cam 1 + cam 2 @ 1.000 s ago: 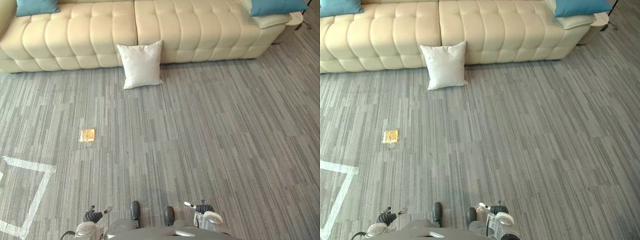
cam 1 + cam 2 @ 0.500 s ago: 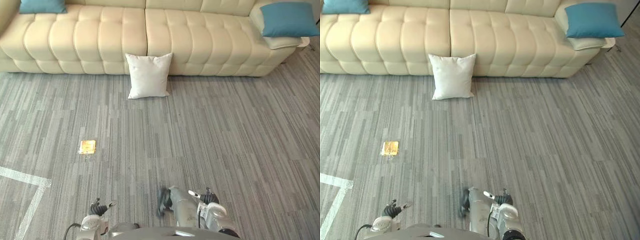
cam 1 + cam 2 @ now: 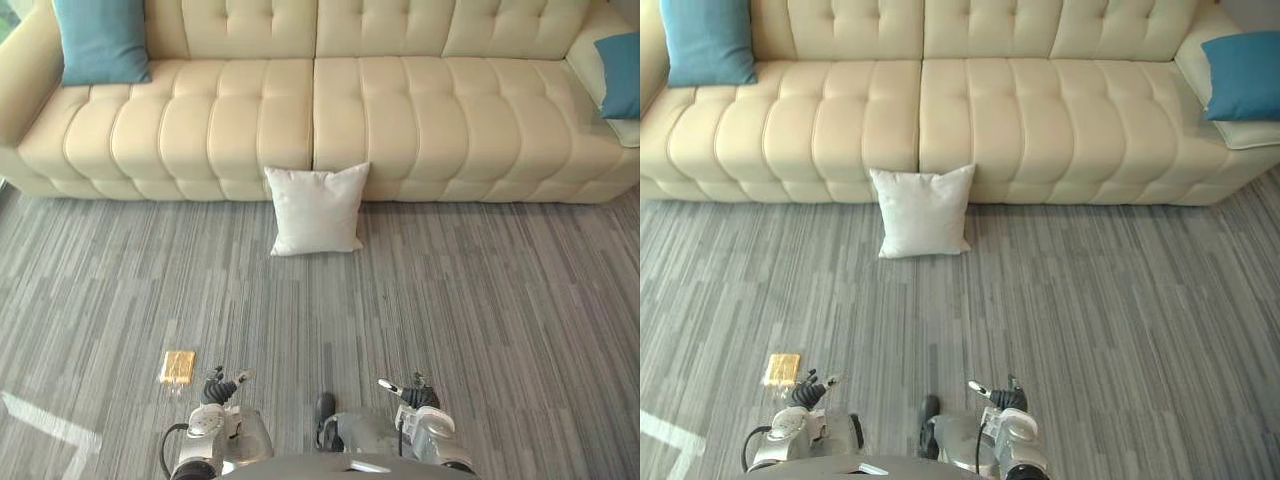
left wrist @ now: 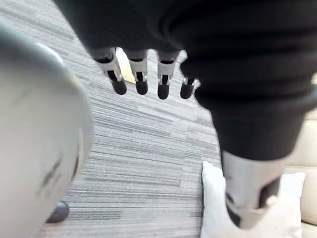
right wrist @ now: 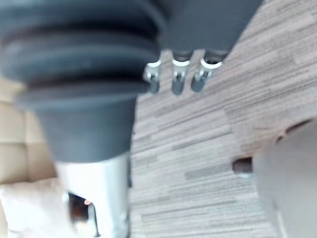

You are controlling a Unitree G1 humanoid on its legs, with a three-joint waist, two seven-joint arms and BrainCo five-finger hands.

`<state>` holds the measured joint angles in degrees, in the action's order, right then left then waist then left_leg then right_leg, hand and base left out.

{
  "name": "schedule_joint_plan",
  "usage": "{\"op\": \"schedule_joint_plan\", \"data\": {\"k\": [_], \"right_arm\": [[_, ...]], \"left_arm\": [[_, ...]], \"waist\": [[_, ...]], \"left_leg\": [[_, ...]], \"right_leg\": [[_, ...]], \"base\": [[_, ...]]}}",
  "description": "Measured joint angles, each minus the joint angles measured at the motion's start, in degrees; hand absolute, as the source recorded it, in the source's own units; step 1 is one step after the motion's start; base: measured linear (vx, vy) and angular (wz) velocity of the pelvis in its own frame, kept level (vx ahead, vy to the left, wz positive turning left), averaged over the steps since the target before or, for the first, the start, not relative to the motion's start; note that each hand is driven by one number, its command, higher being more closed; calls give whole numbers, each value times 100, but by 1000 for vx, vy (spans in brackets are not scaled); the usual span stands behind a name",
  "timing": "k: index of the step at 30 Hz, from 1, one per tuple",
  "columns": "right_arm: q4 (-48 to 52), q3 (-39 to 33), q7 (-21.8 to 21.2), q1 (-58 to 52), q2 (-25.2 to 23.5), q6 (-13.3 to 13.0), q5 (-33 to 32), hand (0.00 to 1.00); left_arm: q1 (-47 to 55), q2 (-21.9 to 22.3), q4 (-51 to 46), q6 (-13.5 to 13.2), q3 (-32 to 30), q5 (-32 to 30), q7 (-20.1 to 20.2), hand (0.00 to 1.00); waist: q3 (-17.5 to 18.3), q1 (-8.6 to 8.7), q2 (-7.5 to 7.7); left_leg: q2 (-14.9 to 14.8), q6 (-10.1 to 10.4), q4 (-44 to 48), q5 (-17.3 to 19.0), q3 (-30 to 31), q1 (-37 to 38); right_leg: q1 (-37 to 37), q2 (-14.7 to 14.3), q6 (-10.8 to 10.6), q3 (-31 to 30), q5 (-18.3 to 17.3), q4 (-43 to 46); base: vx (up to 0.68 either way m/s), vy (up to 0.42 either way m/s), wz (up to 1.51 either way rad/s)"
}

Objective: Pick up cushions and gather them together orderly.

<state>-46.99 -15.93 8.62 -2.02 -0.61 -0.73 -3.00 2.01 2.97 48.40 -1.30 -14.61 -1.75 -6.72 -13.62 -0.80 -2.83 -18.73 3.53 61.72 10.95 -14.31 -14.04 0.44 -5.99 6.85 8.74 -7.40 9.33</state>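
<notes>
Ahead, in the left eye view, the white cushion (image 3: pixel 317 209) stands on the grey carpet (image 3: pixel 480 320), leaning against the front of the cream sofa (image 3: pixel 400 120) where its two seats meet. The left hand (image 3: pixel 216 387) and the right hand (image 3: pixel 409 391) hang low near the view's bottom edge, both empty and well apart from that cushion. A small yellow square (image 3: pixel 178 366) lies flat on the carpet just beside the left hand, and a strip of pale tape (image 3: pixel 45 423) crosses the corner further left. The left blue cushion (image 3: pixel 100 40) rests upright at the sofa's left end.

From the right eye view, the right blue cushion (image 3: pixel 1243 75) sits at the sofa's far right end atop a cream cushion (image 3: pixel 1252 134).

Seen from the left wrist view, the left hand's fingers (image 4: pixel 141 84) hang straight and slightly apart, the thumb (image 4: pixel 250 193) set well away from them, and nothing lies between them. The white cushion shows past the thumb, out of reach, and the yellow square peeks from behind the fingers.

Over in the right wrist view, the right hand's fingers (image 5: pixel 179 79) hang loose in a row, the thumb (image 5: pixel 94 198) apart, closed on nothing. The white cushion shows beyond the thumb, untouched, with the sofa behind it.
</notes>
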Motion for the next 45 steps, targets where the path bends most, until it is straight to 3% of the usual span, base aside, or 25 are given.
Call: {"op": "schedule_joint_plan", "data": {"k": [2, 5, 6, 8, 9, 11, 13, 16, 18, 19, 20, 22, 23, 25, 26, 28, 30, 32, 34, 36, 38, 41, 43, 44, 45], "right_arm": [[16, 2, 1, -76, -7, -1, -2, 0], [112, -11, 4, -187, -80, -4, -3, 0], [114, -9, 4, -224, -88, -5, -4, 0], [117, 1, 4, -254, -31, -10, -3, 0], [63, 14, 6, -212, -104, 16, -5, 0], [35, 97, -50, -208, -277, 43, -1, 0], [-108, 125, -59, -140, -282, 40, 5, 0], [-231, 133, -67, -103, -281, 43, 63, 0], [-288, 154, -83, -127, -261, 47, 103, 0], [-287, 198, -106, -108, -174, 39, 116, 0], [-276, 231, -112, -112, -128, 36, 116, 0], [-241, 235, -113, -136, -120, 38, 117, 0], [-124, 237, -114, -198, -116, 36, 119, 0], [-124, 234, -114, -189, -96, 33, 120, 0], [-124, 228, -114, -184, -89, 23, 119, 0], [-129, 213, -114, -169, -68, 16, 119, 0], [-129, 191, -114, -157, -55, 33, 119, 0], [-132, 138, -114, -201, -44, 48, 121, 0], [-138, 104, -114, -235, 87, 50, 123, 0], [-128, -22, -115, -210, 148, 52, 127, 0], [-135, -15, -115, -215, 149, 58, 137, 0], [-138, 6, -116, -228, 85, 57, 237, 0], [-129, 26, -117, -231, 84, 54, 235, 0], [-129, 28, -115, -232, 83, 54, 233, 0], [-133, 29, -111, -238, 83, 56, 232, 0]], "left_arm": [[-11, -39, -15, -6, 4, -1, 3, 0], [-23, -67, -55, -15, 3, -6, 2, 0], [-18, -51, -44, -31, 18, -6, 3, 0], [115, 45, 24, -39, 23, -7, 1, 0], [73, -51, 120, -36, 5, -8, 4, 0], [61, -237, 212, -36, 7, -9, -7, 0], [55, -291, 345, -37, -28, 38, -3, 0], [54, -341, 489, -31, 19, 34, 6, 0], [92, -347, 506, -8, 126, 35, 3, 0], [127, -368, 512, 8, 285, 35, 6, 0], [135, -391, 511, 9, 386, 35, 6, 0], [178, -413, 512, 14, 387, 31, -3, 0], [204, -406, 511, 13, 370, 31, 1, 0], [202, -390, 512, 13, 333, 31, -1, 0], [215, -371, 524, 13, 293, 31, -1, 0], [193, -354, 588, 12, 211, 27, -4, 0], [185, -347, 645, 12, 149, 16, -4, 0], [196, -327, 684, 12, 117, -22, -6, 0], [174, -212, 854, 11, 123, -91, 6, 0], [132, -28, 853, 9, 123, -141, 9, 0], [123, -6, 848, 9, 118, -143, 9, 0], [40, 30, 779, 8, 108, -140, 94, 0], [30, 101, 596, 9, 24, -135, 102, 0], [32, 121, 566, 10, -16, -127, 103, 0], [30, 124, 542, 11, -28, -127, 105, 0]], "waist": [[-10, -79, 24], [-32, -129, 191], [26, -136, 171], [173, -184, -45], [240, -203, 87], [397, -184, 392], [496, -253, 559], [511, -255, 560], [533, -226, 523], [546, -195, 488], [517, -172, 439], [536, -120, 473], [543, -78, 482], [542, -67, 469], [541, -36, 458], [541, -35, 457], [537, -6, 452], [541, 35, 446], [654, 52, 239], [668, 80, 51], [674, 86, 20], [640, 99, 81], [632, 84, 62], [629, 73, 59], [604, 53, 96]], "left_leg": [[50, -27, -656, 301, -109, -187], [498, 4, -2167, 365, -185, -422], [725, 20, -2973, 183, -133, -500], [823, -107, -4164, -797, 37, -490], [944, -224, -4035, -1101, -14, -475], [1143, -321, -4082, -919, -176, -459], [1229, -425, -4093, -743, -475, -264], [1367, -462, -4333, -547, -665, 177], [1429, -417, -4587, -422, -755, 437], [1453, -462, -4680, -334, -754, 595], [1468, -460, -4706, -268, -735, 736], [1527, -453, -4703, -146, -660, 955], [1547, -449, -4734, -61, -589, 1183], [1563, -446, -4890, -21, -553, 1431], [1560, -435, -4933, 45, -441, 1539], [1557, -358, -5006, 104, -349, 1694], [1535, -277, -5006, 169, -268, 1794], [1506, -35, -4972, 410, -88, 2045], [1305, 101, -5087, 472, 216, 2232], [1131, 205, -5270, 416, 475, 2438], [989, 270, -5204, 376, 563, 2534], [812, 374, -4171, 318, 676, 2285], [656, 548, -2416, 16, 828, 1537], [575, 562, -1869, -199, 821, 1276], [471, 522, -1229, -149, 773, 973]], "right_leg": [[382, 88, -27, -87, -13, -121], [811, 458, -267, -208, -165, -202], [899, 595, -393, -233, -245, -206], [989, 568, -697, -426, -452, -213], [1060, 712, -847, -596, -619, -212], [887, 973, -844, -738, -534, -103], [864, 1173, -932, -942, -304, -45], [817, 1334, -1111, -1046, -108, 349], [357, 1375, -1213, -1137, -66, 1382], [-78, 1403, -1544, -1128, 195, 2347], [-404, 1441, -1588, -1118, 378, 3087], [-815, 1473, -1481, -1036, 116, 3970], [-1077, 1464, -1332, -781, -270, 4228], [-1303, 1444, -1207, -442, -590, 3925], [-1457, 1379, -1125, -110, -681, 3287], [-1579, 1300, -1009, 167, -562, 2227], [-1660, 1219, -886, 260, -159, 1241], [-1545, 1206, -786, 308, 723, 652], [-1454, 1059, -638, 545, 547, 963], [-1474, 935, -512, 739, 56, 1377], [-1306, 819, -467, 816, -145, 1405], [-873, 720, -419, 931, -359, 1232], [-615, 660, -444, 910, -409, 1041], [-517, 649, -438, 871, -412, 969], [-384, 624, -432, 798, -416, 869]], "base": [[400, 123, -37], [352, 183, -19], [439, 313, -32], [455, 358, -45], [310, 248, -30], [318, 231, -19], [303, 232, -45], [166, 170, -47], [95, 167, -35], [86, 139, -14], [89, 107, -2], [158, 80, 23], [185, 29, 34], [190, -45, 26], [204, -91, 28], [274, -140, 36], [359, -189, 36], [487, -287, 40], [461, -246, 37], [486, -227, 21], [370, -173, 11], [318, -135, 18], [214, -45, -7], [241, 10, -24], [247, 87, -41]]}}
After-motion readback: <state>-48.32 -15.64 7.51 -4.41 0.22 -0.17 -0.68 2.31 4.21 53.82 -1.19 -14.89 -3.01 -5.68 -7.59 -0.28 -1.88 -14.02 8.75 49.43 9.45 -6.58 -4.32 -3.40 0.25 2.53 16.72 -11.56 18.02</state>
